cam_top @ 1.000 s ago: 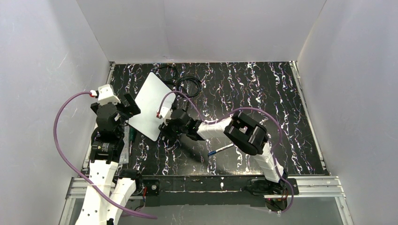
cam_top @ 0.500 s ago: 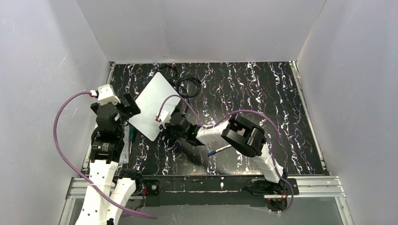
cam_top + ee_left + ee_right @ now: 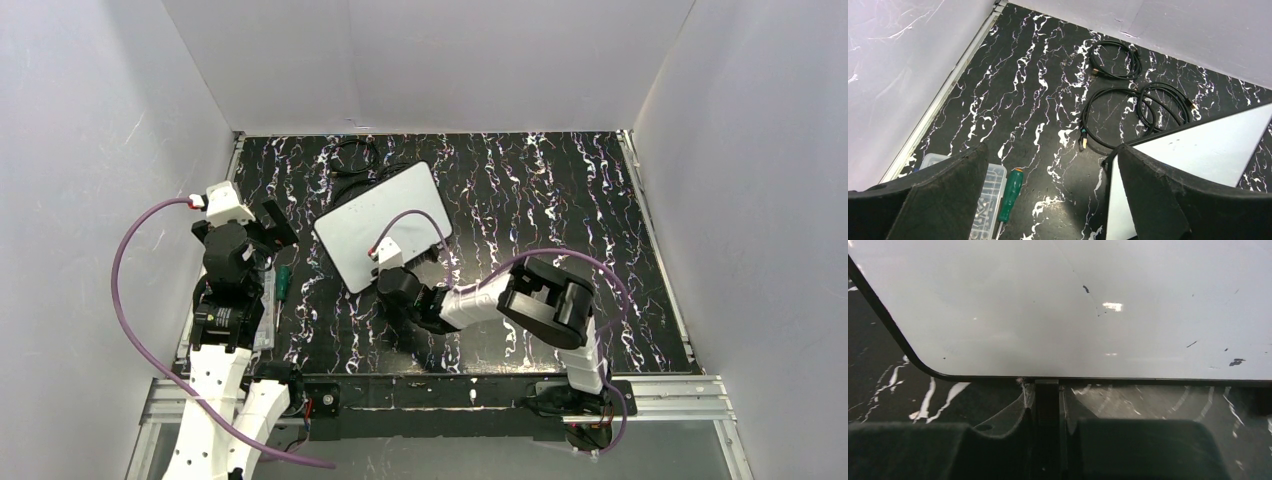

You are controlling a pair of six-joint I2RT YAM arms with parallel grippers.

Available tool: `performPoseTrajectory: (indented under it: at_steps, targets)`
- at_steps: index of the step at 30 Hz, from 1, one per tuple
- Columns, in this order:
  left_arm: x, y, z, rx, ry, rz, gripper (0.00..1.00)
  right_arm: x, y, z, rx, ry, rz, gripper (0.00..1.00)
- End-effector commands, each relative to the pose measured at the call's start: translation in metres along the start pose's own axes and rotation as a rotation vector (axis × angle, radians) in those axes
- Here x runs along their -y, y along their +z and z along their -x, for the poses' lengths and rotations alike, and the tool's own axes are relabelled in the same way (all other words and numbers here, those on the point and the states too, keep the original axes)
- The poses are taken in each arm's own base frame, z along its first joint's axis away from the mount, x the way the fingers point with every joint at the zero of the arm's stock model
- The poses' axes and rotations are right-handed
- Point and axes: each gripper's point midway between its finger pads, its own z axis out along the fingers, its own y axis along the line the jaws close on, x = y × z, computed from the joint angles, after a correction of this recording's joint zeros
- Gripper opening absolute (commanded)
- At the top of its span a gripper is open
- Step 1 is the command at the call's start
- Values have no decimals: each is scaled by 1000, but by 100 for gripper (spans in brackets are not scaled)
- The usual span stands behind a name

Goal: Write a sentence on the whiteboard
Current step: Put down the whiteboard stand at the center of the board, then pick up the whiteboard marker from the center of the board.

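– Whiteboard (image 3: pixel 368 218) lies mid-frame overhead, blank. The right gripper (image 3: pixel 388 272) sits at its lower edge, and the left gripper (image 3: pixel 272 228) hangs at the left.
– Left wrist view: fingers (image 3: pixel 1158 200) spread wide, whiteboard (image 3: pixel 1208 150) at lower right.
– Right wrist view: fingers (image 3: pixel 923 450) pressed together at the whiteboard's (image 3: pixel 1073 315) rim (pinching it? can't tell). I'd slide it slowly, flat.

The whiteboard (image 3: pixel 380 215) is lying slanted across the middle of the tabletop (image 3: pixel 560 200), blocking the way there. The right gripper (image 3: pixel 1048 425) and its arm are crowding the board's near edge. Behind the board, three coiled black cables (image 3: pixel 1147 107) are cluttering the far-left stretch. By the left rail, a green-handled screwdriver (image 3: pixel 1010 192) and a clear plastic case (image 3: pixel 985 197) are sitting just beneath the left gripper (image 3: pixel 1049 150), its fingers spread wide. Right of the board, bare marbled surface is leaving broad passage.
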Motion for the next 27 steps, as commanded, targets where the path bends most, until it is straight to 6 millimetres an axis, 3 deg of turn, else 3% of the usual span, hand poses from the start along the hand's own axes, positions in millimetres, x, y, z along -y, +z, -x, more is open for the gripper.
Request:
performPoseTrajectory:
  at_steps: [1,8,11,13,15,18,22,24,27]
  targets:
    - [4,0,-1,3,-19,-23,99,39,-18,-16,-37,96,-212,1]
    - [11,0,-5,-9,-22,-61,99,35,-24,-18,-55,96,-185,2]
    - [16,-1,-8,-17,-11,-91,99,30,-32,-11,-43,96,-156,38]
    - [21,-2,-10,-19,10,-123,99,25,-42,-3,-23,86,-132,56]
    - [31,-3,-12,-18,44,-177,99,20,-59,11,8,82,-115,68]
    - [44,-5,-15,-25,73,-234,99,20,-84,22,25,90,-105,77]
    - [73,-21,-10,7,69,-375,99,44,-115,29,21,101,-165,87]
    - [99,-33,-13,34,66,-507,99,63,-131,37,32,96,-224,96]
    - [148,-59,-31,-8,84,-767,97,95,-145,48,15,120,-262,99]
